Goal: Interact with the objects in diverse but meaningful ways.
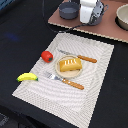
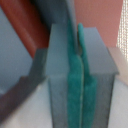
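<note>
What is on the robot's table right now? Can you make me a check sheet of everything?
Surface: striped placemat on a dark table, with a reddish-brown board at the back.
Job's things: bread loaf on a small plate; red tomato at the mat's edge on the exterior view's left; yellow banana at the mat's corner; grey pot on the board.
Clutter: knife behind the plate, fork in front; a bowl at the exterior view's right edge.
Grippers: gripper over the board, beside the pot; wrist view shows green pads pressed together, nothing between.
Cables: thin cable looping past the gripper.
Surroundings: nothing seen.
</note>
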Controlling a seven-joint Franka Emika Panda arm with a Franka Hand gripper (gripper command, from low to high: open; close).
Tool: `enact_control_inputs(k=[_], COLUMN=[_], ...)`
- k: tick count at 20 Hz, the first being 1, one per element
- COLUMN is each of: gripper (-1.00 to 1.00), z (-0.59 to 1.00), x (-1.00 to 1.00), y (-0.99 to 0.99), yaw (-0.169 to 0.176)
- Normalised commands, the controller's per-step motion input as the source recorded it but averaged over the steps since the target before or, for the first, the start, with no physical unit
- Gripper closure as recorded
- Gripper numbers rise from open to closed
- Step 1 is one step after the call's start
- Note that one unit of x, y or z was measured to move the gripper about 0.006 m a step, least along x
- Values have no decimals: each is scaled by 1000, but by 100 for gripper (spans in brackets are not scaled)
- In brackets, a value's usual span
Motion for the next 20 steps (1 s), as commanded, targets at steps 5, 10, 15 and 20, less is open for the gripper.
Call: enact_control_inputs(k=[5, 10, 15, 20], gripper=[100, 100, 100, 100], z=[918, 394, 59, -82], x=[-466, -503, -401, -390], y=[-218, -471, -724, -855], yaw=[70, 48, 31, 6])
